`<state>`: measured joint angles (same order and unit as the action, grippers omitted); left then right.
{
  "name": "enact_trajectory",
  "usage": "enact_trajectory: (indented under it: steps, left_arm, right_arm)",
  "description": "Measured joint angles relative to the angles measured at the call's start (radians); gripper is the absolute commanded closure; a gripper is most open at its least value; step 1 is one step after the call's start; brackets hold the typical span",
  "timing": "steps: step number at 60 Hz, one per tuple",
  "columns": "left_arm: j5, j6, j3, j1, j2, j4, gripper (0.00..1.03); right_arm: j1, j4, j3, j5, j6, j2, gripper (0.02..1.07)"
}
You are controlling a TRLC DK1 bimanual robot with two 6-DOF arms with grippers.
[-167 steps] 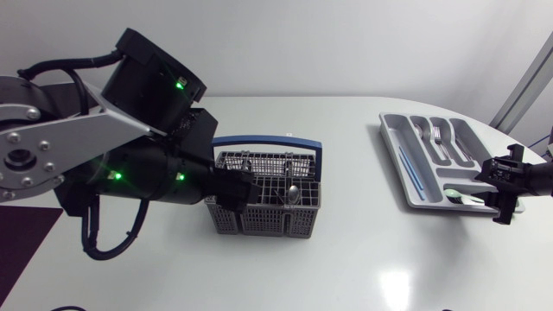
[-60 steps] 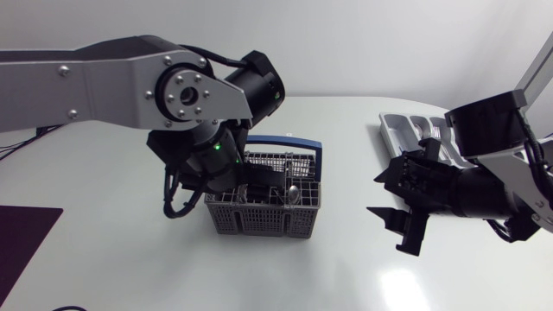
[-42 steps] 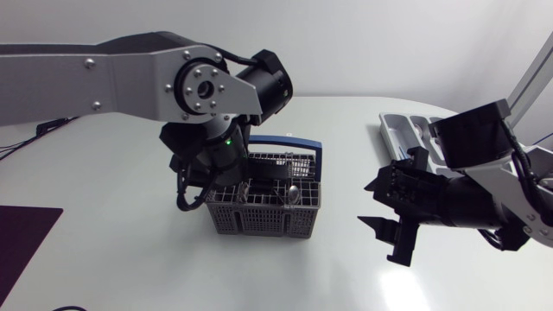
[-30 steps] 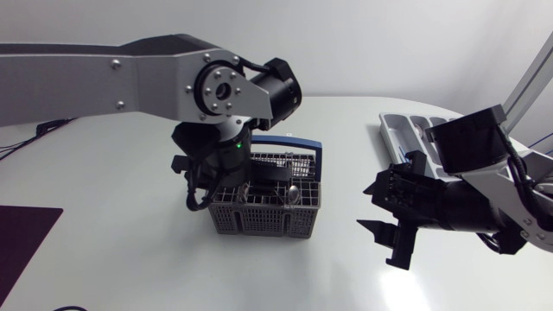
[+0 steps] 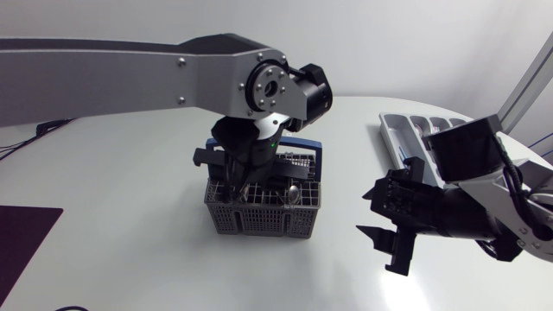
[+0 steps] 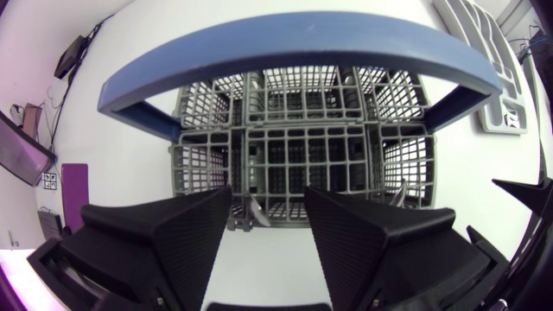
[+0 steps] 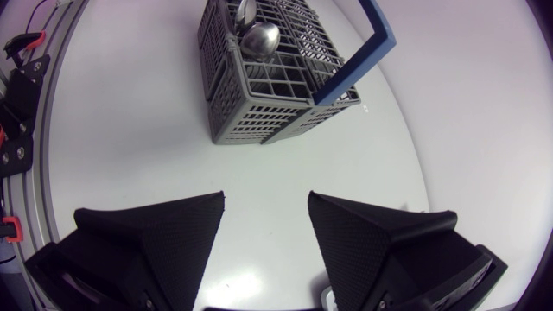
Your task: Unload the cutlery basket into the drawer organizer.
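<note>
The grey cutlery basket [image 5: 275,216] with a blue handle [image 5: 304,143] stands mid-table. A spoon [image 5: 294,193] stands in it, and a thin cutlery tip [image 6: 251,212] shows in a near compartment. My left gripper [image 5: 232,180] points down over the basket's left part. In the left wrist view my left gripper [image 6: 266,199] is open, and the tip lies in the gap untouched. My right gripper [image 5: 368,216] hovers open and empty between the basket and the grey drawer organizer [image 5: 399,130]. In the right wrist view, the basket [image 7: 259,95] and spoon [image 7: 259,39] lie ahead of the right gripper [image 7: 266,207].
My right arm covers most of the organizer; some cutlery [image 5: 422,128] shows in its far compartments. Bare white tabletop [image 5: 130,233] lies to the basket's left and in front of it. A dark purple mat [image 5: 22,242] sits at the table's left edge.
My left arm has shifted slightly over the basket, and its fingers have narrowed a little. My right arm left the organizer and swung toward the basket.
</note>
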<state>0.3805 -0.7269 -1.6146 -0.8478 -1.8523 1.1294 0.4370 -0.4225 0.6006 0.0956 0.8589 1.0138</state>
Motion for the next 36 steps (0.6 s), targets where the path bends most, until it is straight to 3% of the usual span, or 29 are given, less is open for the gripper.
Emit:
enact_trajectory:
  steps: [8,11,36]
  left_arm:
    - [-0.048,0.028,0.013,0.005,0.0,-0.028,0.18]
    - [-0.069,0.036,0.013,0.008,0.0,-0.027,0.14]
    - [-0.08,0.069,0.013,0.009,0.0,-0.005,0.05]
  right_arm:
    - [0.0,0.003,-0.005,0.0,0.0,0.0,0.35]
    - [0.0,0.003,-0.006,0.0,0.0,0.0,0.35]
    - [0.001,0.004,-0.014,0.001,0.001,0.0,0.35]
